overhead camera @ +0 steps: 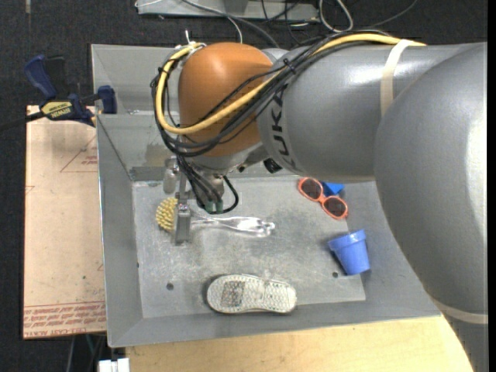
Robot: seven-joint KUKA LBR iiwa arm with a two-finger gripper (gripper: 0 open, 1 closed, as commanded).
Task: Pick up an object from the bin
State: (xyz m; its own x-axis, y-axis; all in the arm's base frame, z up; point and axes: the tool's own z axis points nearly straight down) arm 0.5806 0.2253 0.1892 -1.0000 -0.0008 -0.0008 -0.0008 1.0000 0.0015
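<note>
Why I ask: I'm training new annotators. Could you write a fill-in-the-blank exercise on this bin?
1. The cup on the bin's right side is ____.
2. The gripper is at the brush's ____ end, away from its clear handle.
3. The grey thing nearest the front wall is a ____.
4. The orange-framed thing behind the cup is a pair of ____.
Missing words: blue; bristle; shoe; sunglasses.

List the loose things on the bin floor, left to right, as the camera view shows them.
brush with its bristle head farthest left → grey shoe sole → orange sunglasses → blue cup
</note>
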